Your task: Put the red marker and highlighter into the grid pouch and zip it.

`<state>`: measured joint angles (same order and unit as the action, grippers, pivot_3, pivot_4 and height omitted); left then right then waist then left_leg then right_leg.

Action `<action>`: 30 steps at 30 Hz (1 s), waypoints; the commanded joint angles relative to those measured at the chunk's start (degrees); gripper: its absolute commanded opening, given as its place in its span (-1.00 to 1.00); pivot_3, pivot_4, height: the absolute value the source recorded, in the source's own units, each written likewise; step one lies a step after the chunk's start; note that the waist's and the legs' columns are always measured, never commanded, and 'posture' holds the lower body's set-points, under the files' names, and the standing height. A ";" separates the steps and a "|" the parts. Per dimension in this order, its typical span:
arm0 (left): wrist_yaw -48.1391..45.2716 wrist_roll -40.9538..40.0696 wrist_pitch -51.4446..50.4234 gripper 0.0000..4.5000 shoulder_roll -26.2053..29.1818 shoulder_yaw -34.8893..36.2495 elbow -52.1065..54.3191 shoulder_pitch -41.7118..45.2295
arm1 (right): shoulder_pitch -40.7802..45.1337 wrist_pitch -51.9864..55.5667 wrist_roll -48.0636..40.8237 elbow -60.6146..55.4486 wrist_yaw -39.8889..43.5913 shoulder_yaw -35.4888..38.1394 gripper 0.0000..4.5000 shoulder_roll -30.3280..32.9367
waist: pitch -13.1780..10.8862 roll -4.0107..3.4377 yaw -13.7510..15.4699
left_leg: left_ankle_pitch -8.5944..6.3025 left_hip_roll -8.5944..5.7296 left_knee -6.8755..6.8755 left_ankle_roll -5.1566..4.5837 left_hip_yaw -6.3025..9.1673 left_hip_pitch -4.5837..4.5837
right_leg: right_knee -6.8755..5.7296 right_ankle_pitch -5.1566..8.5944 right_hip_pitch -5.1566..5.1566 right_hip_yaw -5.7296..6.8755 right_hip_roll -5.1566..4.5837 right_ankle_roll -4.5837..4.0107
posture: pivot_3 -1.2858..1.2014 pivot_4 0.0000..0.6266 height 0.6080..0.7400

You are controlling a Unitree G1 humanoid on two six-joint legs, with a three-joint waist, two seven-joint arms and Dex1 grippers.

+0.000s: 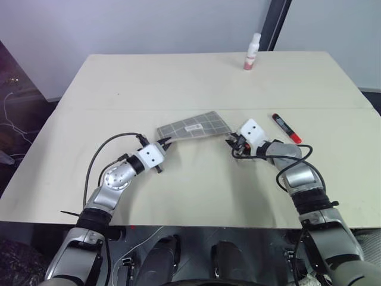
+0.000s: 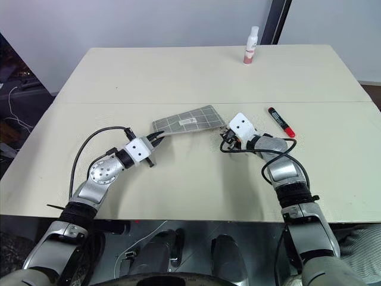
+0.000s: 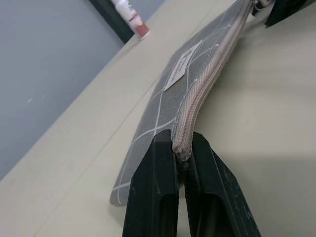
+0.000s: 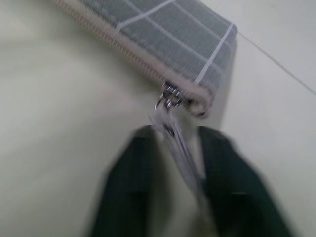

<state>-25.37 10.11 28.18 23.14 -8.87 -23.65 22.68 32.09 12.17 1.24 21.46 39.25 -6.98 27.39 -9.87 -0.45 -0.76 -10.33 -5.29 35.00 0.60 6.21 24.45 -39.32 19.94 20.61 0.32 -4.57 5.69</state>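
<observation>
The grid pouch (image 1: 193,126) lies mid-table, grey with white lines and a white label patch. My left gripper (image 3: 181,140) is shut on the pouch's left corner, pinching the zipper edge (image 3: 207,84). My right gripper (image 4: 173,131) is at the pouch's right corner (image 4: 207,74). Its fingers stand apart, with the zipper pull tab (image 4: 173,123) hanging between them. The red marker (image 1: 286,127), black with a red cap, lies on the table to the right of my right gripper. The highlighter is hidden from view.
A white bottle with a pink band (image 1: 252,52) stands at the table's far edge. The beige table (image 1: 178,77) has a seam running across it just behind the pouch. Dark floor and cables lie off its left side.
</observation>
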 commanded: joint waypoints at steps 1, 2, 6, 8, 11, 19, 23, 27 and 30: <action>0.81 -0.38 -0.25 -1.00 0.18 0.83 2.27 -0.01 | 0.39 1.30 -0.73 -3.61 1.27 -0.03 -0.99 0.02 | 0.00 0.00 0.06 | 0.00 0.00 0.00 0.00 0.00 0.01 | 0.00 0.00 0.00 0.00 0.00 0.00 | 0.03 -0.52 1.00; 0.83 -0.34 -0.40 -1.00 0.10 0.74 2.37 0.02 | 0.05 1.95 -0.53 -5.18 1.31 -0.53 -0.99 -0.24 | 0.00 0.00 0.04 | 0.00 0.00 -0.01 0.00 0.00 0.01 | 0.00 0.00 0.01 0.00 0.00 0.00 | 0.03 -0.52 1.00; 0.14 -0.21 -0.68 -1.00 -0.30 -0.11 2.20 0.58 | -0.40 4.97 0.09 -12.13 0.56 -3.02 -0.99 -2.88 | 0.00 0.00 -0.21 | 0.00 0.01 -0.05 0.00 0.00 0.03 | 0.00 0.00 0.08 -0.01 0.00 0.00 | 0.03 -0.52 1.00; -0.62 -0.07 -0.65 -1.00 -0.76 -0.95 2.28 0.94 | -0.06 5.89 0.92 -14.76 0.47 -5.11 -0.99 -4.53 | 0.00 0.00 -0.23 | 0.00 0.01 -0.10 0.01 0.00 0.03 | -0.01 0.00 0.11 -0.02 0.00 0.00 | 0.03 -0.52 1.00; -1.56 1.74 -0.40 -1.00 -1.27 -3.03 1.95 2.08 | 1.15 6.42 2.38 -16.24 0.14 -8.72 -0.99 -7.82 | 0.00 0.00 -0.08 | 0.00 0.01 -0.11 0.01 0.00 0.03 | 0.00 0.00 0.28 -0.02 0.01 0.00 | 0.03 -0.52 1.00; -1.59 2.61 0.24 -1.00 -3.04 -4.65 -4.12 8.04 | 4.24 2.19 2.74 -15.92 5.33 -15.10 -0.99 -11.00 | -0.03 0.05 0.02 | 0.00 -0.05 -0.04 0.02 0.00 0.05 | 0.01 -0.02 0.32 -0.02 -0.02 0.04 | 0.03 -0.52 1.00; -0.64 2.96 0.25 -1.00 -4.16 -4.33 -5.57 9.21 | 5.23 0.29 3.77 -14.82 6.92 -16.70 -0.99 -11.16 | -0.04 0.06 -0.16 | 0.01 -0.02 -0.11 0.02 0.01 0.05 | 0.00 -0.02 0.38 -0.02 0.03 0.04 | 0.03 -0.52 1.00; -0.44 2.87 0.04 -1.00 -3.66 -3.62 -3.91 7.58 | 4.43 1.79 2.11 -14.24 7.81 -12.76 -0.87 -8.45 | -0.04 0.07 -0.05 | 0.02 -0.02 -0.15 0.04 0.01 0.05 | 0.00 -0.02 0.38 -0.02 0.03 0.04 | 0.03 -0.52 1.00; 0.12 1.94 -0.76 -1.00 -3.23 -2.23 -2.38 6.00 | 1.71 3.05 -0.49 -16.80 7.52 -7.89 -0.35 -5.42 | -0.05 0.08 0.08 | 0.02 -0.03 -0.13 0.04 0.01 0.05 | 0.00 -0.02 0.36 -0.02 0.01 0.04 | 0.03 -0.52 1.00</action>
<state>-26.19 13.04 27.68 19.27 -12.67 -28.39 29.24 34.78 14.91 2.94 8.02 46.86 -18.79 20.66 -9.92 -0.37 -0.67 -10.31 -5.32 34.87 0.64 6.22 24.50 -39.31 19.92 20.97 0.30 -4.57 5.74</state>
